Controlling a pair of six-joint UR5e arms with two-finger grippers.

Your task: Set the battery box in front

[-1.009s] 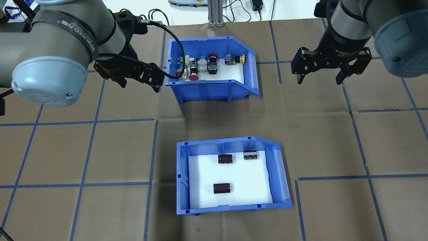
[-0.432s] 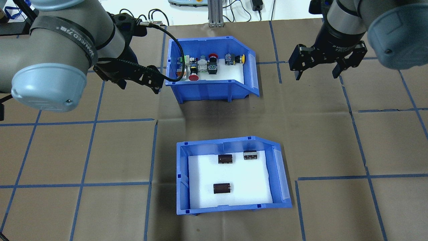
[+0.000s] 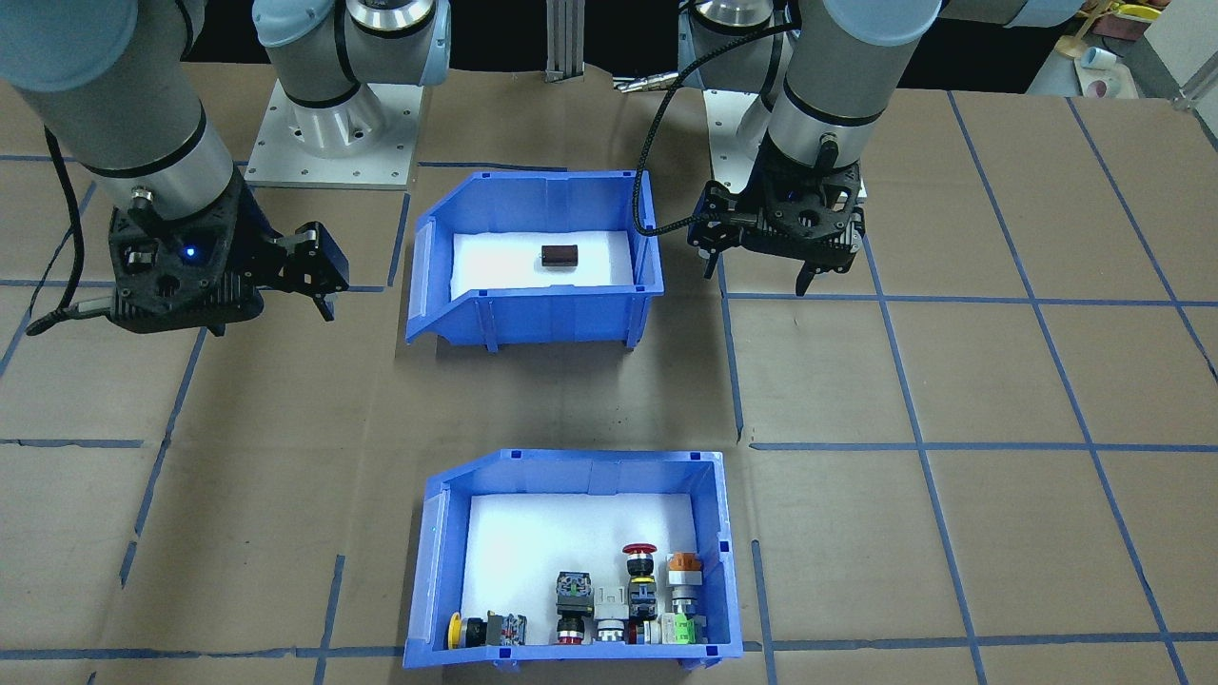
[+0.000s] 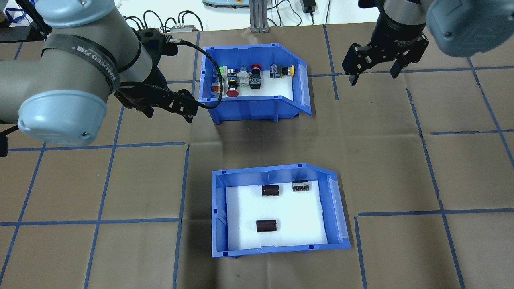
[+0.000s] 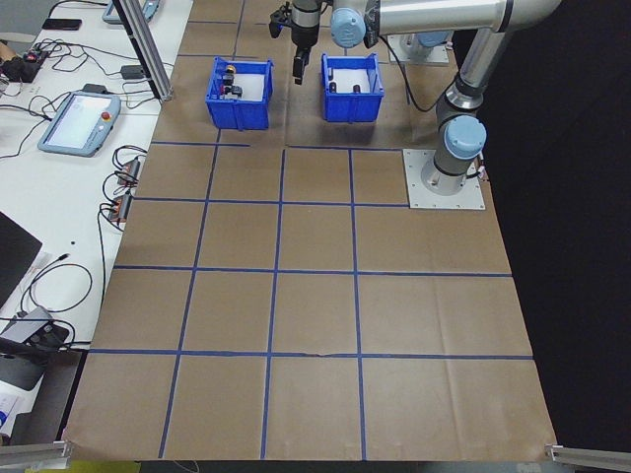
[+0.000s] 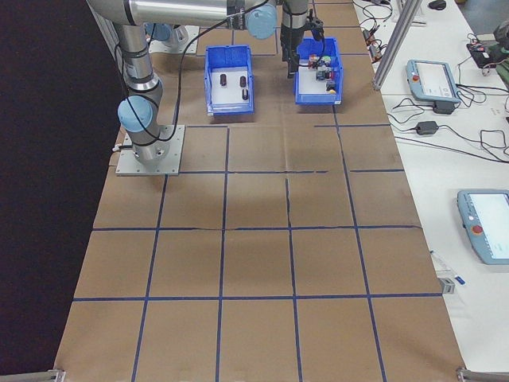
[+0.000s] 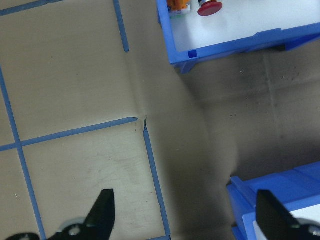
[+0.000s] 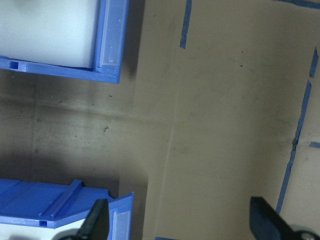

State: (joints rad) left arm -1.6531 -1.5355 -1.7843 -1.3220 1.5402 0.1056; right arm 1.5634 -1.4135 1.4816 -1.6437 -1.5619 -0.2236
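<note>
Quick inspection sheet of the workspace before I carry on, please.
Surface: brown table with blue tape grid.
Job's things: battery box near the robot, three dark cylinders inside.
Clutter: button bin on the far side.
Claws: left claw open beside the button bin; right claw open over bare table.
Cables: black cable from left wrist, arching over the button bin.
Surroundings: pendants, cables on side benches.

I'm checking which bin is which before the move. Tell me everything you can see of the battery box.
The battery box is a blue plastic bin with a lower, sloped open front and a clear label strip there. A white foam liner covers its floor, with three dark cylinders lying apart on it. It sits flat on the brown table cover, nearer the robot than the button bin. Neither gripper touches it.
</note>
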